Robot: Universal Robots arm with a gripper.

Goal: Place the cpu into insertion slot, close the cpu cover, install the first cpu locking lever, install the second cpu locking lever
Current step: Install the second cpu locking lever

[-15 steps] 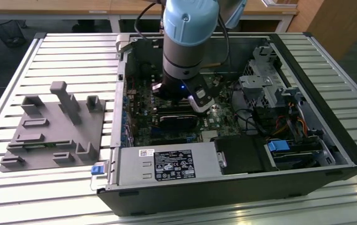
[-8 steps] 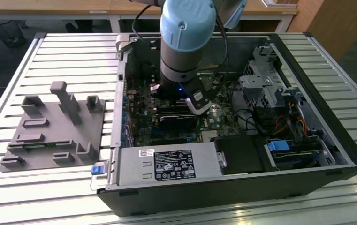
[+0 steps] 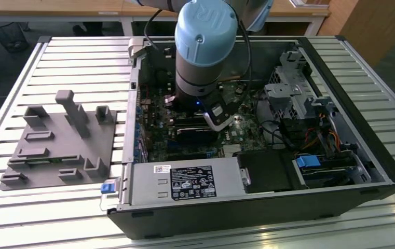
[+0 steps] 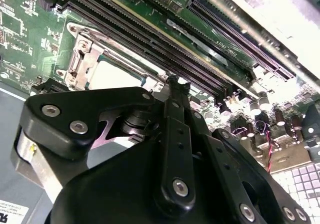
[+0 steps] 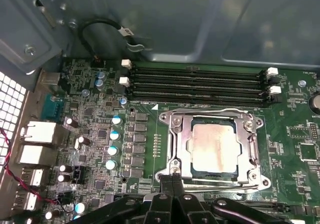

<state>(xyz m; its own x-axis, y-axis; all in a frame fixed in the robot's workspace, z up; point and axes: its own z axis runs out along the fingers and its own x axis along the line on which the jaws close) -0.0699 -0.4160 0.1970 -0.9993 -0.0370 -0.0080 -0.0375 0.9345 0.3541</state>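
Cpu [image 5: 214,146] is lying flat in the slot [image 5: 189,130], on the green board [image 5: 100,134] just below the long black slots [image 5: 200,84]. The silver cover [image 5: 182,139] is lying down around it like a picture frame, so the pale top is showing through the hole.

My gripper [image 5: 172,181] is hanging right at one edge of the cover, with its two fingers pressed together and nothing between them that I can see. In the second wrist view my gripper [image 4: 177,87] is pointing at the same corner.

To do this well, I am thinking I should push with the tip only on the thin wire lever [image 5: 210,111] parts, going slowly and straight, and never on the cpu top. I should be watching that the cover is sitting flat.

I am finding some things hard to see. My own fingers are covering the near edge of the cover, so I cannot tell if a lever is hooked there. I cannot tell if my tip is touching metal or just above it. In the exterior view my arm [image 3: 204,41] is blocking the slot inside the case [image 3: 363,129].
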